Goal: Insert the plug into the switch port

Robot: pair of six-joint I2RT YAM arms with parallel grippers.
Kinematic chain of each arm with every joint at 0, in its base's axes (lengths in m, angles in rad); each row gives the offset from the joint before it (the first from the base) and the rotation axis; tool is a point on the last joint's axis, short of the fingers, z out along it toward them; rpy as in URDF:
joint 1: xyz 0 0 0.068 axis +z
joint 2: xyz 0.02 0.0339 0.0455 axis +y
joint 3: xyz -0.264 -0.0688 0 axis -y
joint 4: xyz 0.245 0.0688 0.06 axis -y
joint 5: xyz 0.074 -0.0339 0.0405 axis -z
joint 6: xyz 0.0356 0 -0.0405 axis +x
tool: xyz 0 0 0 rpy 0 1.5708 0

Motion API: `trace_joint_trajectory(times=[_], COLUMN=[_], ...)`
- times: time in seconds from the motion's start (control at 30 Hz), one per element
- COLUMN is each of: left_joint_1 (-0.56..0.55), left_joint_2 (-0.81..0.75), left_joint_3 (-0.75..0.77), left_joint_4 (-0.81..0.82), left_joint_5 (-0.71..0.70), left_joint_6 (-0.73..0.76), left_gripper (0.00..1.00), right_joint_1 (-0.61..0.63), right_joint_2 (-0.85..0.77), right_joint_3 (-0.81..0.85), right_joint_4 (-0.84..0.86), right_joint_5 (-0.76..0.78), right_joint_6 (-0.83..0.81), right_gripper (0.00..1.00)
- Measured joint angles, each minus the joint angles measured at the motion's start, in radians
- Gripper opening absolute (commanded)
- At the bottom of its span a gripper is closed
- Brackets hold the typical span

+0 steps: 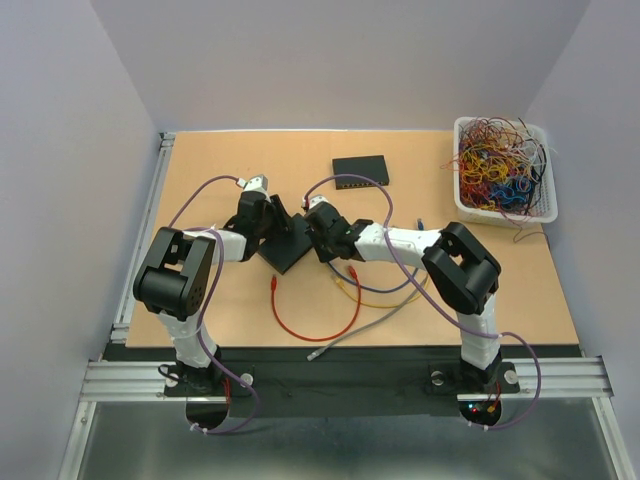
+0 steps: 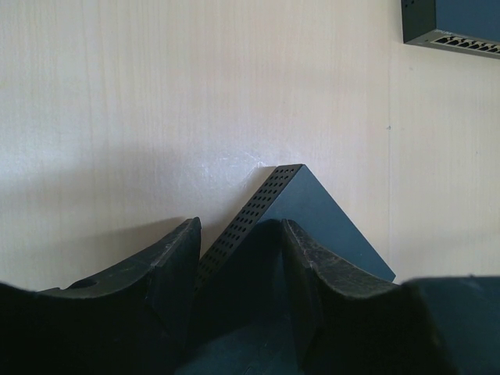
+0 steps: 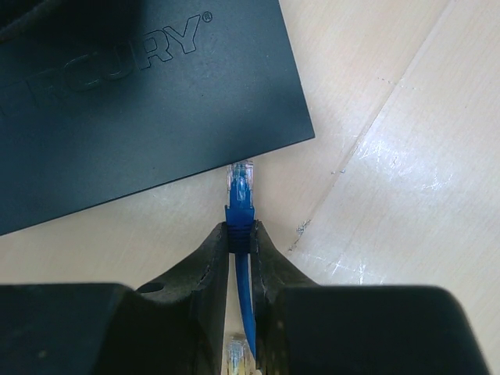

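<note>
Right fingers (image 3: 205, 269) were pinched narrow on the blue boot of the plug (image 3: 241, 187). Its clear tip stuck out ahead of them, and the blue cable (image 3: 247, 301) trailed back between them. The plug's long axis ran straight out from the fingertips toward the near edge of the switch (image 3: 141, 101). The tip was right at that edge, close to the switch's right corner. Could not tell if it touched or sat a hair short.

That edge ran slanted across the plug's line, so the plug looked not quite square to it. The right wrist view showed only the lettered top face, no port openings, so I could not tell which port the tip faced.

Left fingers (image 2: 160, 269) stood about half wide, straddling the same switch with its perforated side wall beside one finger. They appeared to clamp it and hold it steady over the table (image 2: 156, 101). A second switch (image 2: 453, 23) lay well apart at the far side.

Judgement: the right arm carried the plug, so the insertion would be its move. It would call for a straight push along the plug's axis, likely after a small twist to square up with the port face. The left arm's job was bracing. The risk was the tip riding against the casing rim instead of entering.
</note>
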Motion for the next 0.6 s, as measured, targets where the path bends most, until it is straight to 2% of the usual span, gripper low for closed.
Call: trace_joint_trajectory(times=[0.6], left_joint_1=[0.0], left_joint_2=[0.0], left_joint_3=[0.0], left_joint_4=[-0.001], left_joint_5=[-0.001], left_joint_6=[0.0], left_gripper=[0.55], right_joint_1=[0.02], right_joint_2=[-0.001], right_joint_3=[-0.004], right_joint_4=[0.002], right_joint_5=[-0.006], right_joint_6=[0.045], right_gripper=[0.01])
